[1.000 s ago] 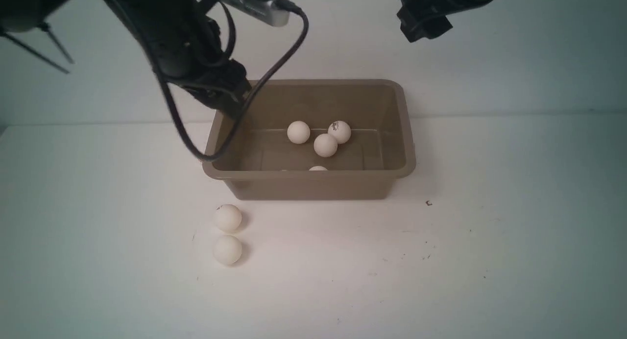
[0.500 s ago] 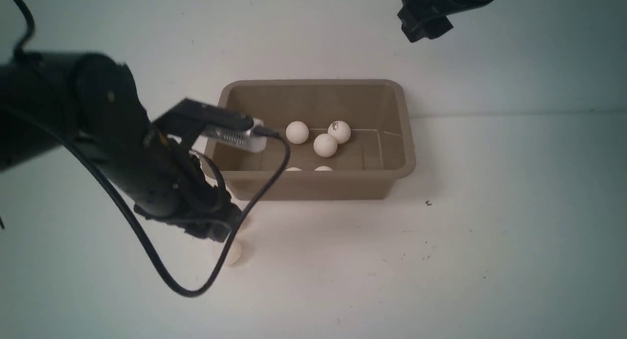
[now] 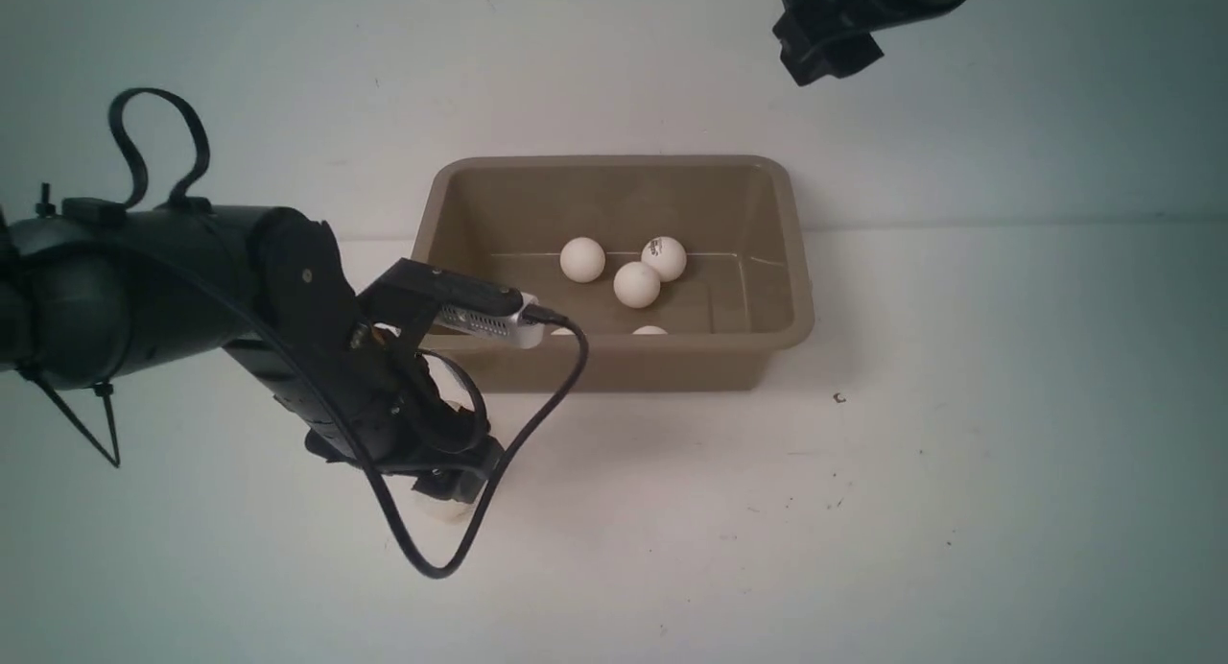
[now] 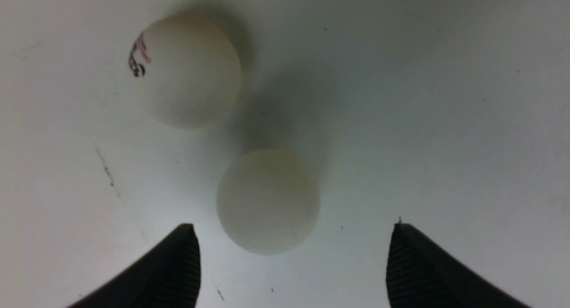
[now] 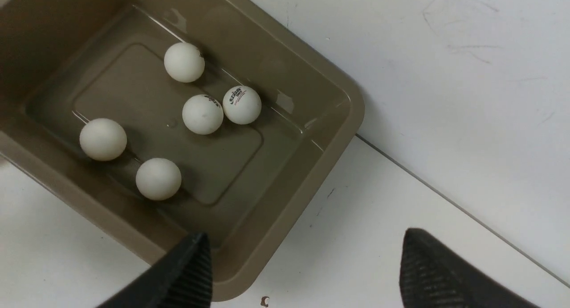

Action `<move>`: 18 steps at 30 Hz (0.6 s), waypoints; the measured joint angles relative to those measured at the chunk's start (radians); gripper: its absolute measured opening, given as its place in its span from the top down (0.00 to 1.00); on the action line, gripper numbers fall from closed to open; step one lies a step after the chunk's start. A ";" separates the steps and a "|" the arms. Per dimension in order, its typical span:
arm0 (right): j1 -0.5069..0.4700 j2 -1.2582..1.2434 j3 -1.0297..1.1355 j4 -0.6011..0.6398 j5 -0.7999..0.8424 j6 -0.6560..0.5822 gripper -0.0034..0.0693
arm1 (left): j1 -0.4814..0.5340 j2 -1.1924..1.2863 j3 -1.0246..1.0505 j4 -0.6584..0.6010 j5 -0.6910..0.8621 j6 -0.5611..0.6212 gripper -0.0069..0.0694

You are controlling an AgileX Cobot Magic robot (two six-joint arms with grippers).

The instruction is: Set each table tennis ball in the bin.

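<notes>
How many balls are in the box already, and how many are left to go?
Done: five balls lie in the bin. In hand: nothing yet; the left gripper hovers open right over the plain ball on the table, likely about to grab it. Left: that ball and the logo ball beside it. The right gripper hangs open and empty, up high near the bin.

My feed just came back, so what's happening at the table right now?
The left end effector is open and low over two small white plastic table tennis balls lying on the white table in front of the taupe rectangular plastic bin. The plain ball sits just ahead of its fingers, with the logo ball beyond; neither is gripped. Five balls lie in the bin. The right end effector is open, empty and raised high near the bin's right end.
</notes>
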 joint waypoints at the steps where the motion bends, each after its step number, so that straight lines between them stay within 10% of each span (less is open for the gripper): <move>1: 0.000 0.000 0.000 0.000 0.000 0.000 0.26 | 0.000 0.003 0.000 0.001 -0.008 0.000 0.25; 18: 0.000 0.000 0.000 0.001 0.000 -0.001 0.27 | 0.000 0.080 0.000 0.008 -0.066 0.001 0.25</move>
